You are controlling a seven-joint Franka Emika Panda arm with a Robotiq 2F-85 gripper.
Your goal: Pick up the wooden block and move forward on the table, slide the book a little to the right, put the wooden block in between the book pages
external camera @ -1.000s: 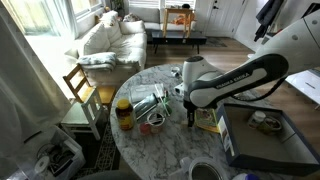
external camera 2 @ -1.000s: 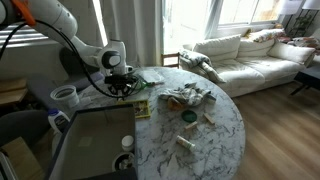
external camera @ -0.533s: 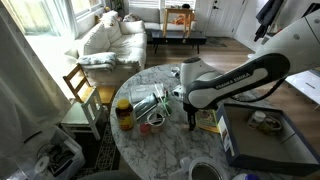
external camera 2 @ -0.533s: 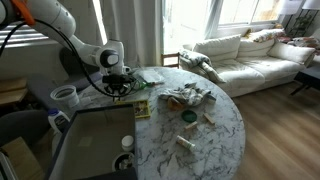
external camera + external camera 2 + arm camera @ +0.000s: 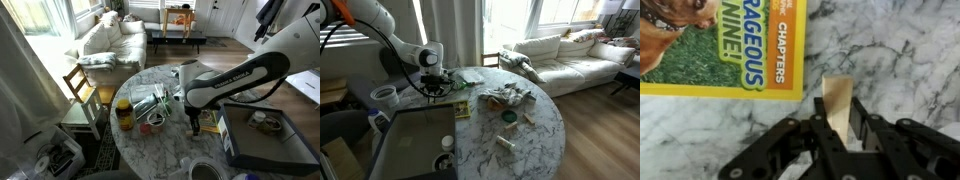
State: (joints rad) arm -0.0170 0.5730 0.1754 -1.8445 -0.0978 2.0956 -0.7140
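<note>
Fingers [image 5: 862, 128] are clamping the wooden block [image 5: 837, 100], one on each side, with the block standing upright between them. In the wrist view the block is sitting just beside a corner of the book [image 5: 720, 45], over bare marble and not touching the cover. I can't tell if it's lifted off the counter [image 5: 910, 50] or resting on it.

I'm reading this as step one: block in hand, forward carry not done. Next I'm planning to:
- set the block down clear of the book and release it
- push the book sideways to the right
- re-grab the block and slot it between the pages

The book is lying cover-up, so I'm expecting that last part to be fiddly.

Count: one block in hand, one book, two fingers, and one dark tray [image 5: 250, 148] beside the book in an exterior view.
</note>
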